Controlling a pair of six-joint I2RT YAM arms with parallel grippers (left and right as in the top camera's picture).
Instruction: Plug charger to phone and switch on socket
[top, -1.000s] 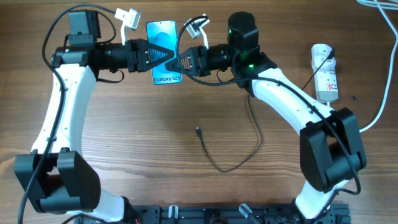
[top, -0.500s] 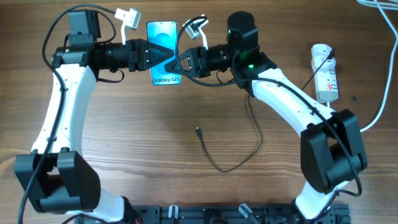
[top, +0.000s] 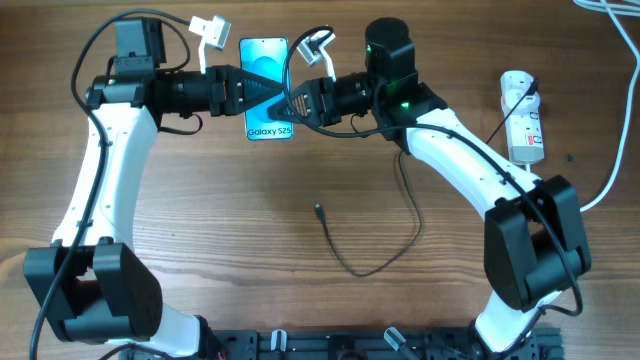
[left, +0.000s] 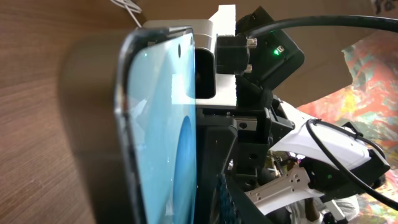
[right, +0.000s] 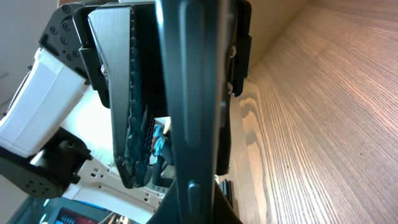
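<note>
The phone (top: 262, 55), teal screen up, hangs above the table's far side between both grippers. My left gripper (top: 260, 90) comes from the left and is closing on the phone, one finger lying over the screen. My right gripper (top: 291, 100) is shut on the phone's right edge. In the left wrist view the screen (left: 161, 124) stands edge-on in the left half. In the right wrist view the phone's dark side with a button (right: 193, 124) sits between the jaws. The charger (top: 362, 270) curls loose on the table, its plug tip (top: 318, 209) free. The socket (top: 523, 118) lies far right.
A thick white cable (top: 612, 170) runs down the right edge past the socket. A wrist camera on a white bracket sticks up behind the left gripper. A black rail (top: 330, 345) runs along the front edge between the two arm bases.
The phone and both grippers have barely moved. The charger cable and the socket have not moved.
</note>
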